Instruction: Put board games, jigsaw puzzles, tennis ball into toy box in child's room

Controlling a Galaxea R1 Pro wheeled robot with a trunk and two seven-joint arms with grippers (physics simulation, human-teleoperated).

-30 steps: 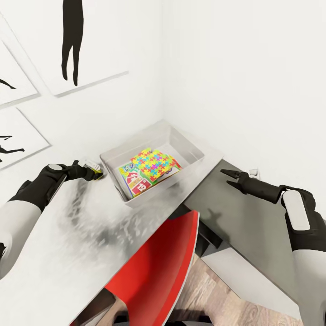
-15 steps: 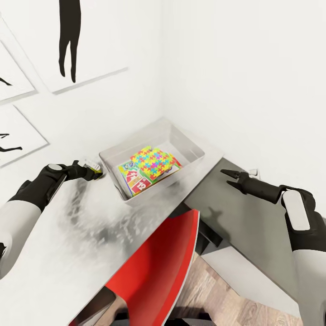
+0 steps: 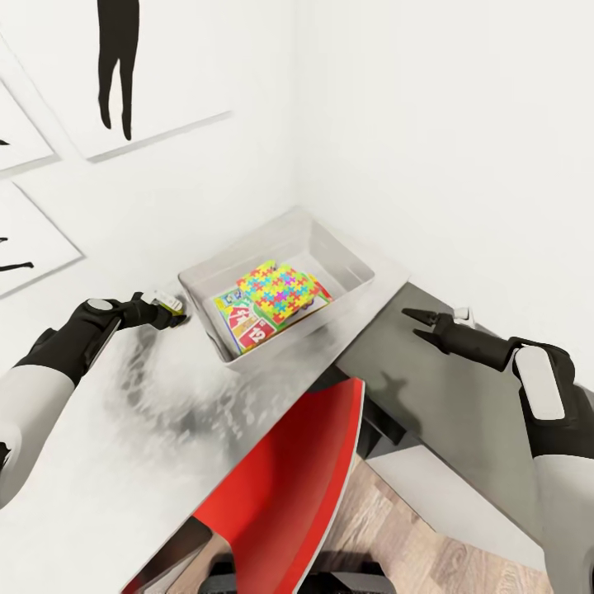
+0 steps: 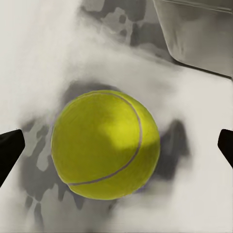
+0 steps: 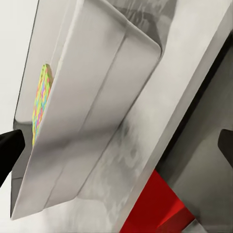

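Observation:
The tennis ball [image 4: 104, 144] lies on the pale table [image 3: 115, 470], just left of the toy box [image 3: 351, 262]. My left gripper [image 3: 171, 313] is open, one finger on each side of the ball [image 3: 176, 307] and neither touching it. The light-grey toy box holds a jigsaw puzzle [image 3: 282, 293] lying on top of board games, with the red-green Skip-Bo box [image 3: 247, 324] showing beneath it. My right gripper [image 3: 417, 323] hovers open and empty over the lower dark-grey section [image 3: 429, 404], to the right of the box. In the right wrist view the box's outer wall [image 5: 97, 111] is close ahead.
A red chair [image 3: 289, 487] is tucked under the table edge between my arms. White walls meet in a corner right behind the toy box, with black silhouette pictures [image 3: 115, 66] on the left wall. Wood-plank floor [image 3: 396, 544] shows below.
The head view has drifted slightly, so the wall pictures sit further left. Both grippers and the ball hold their places.

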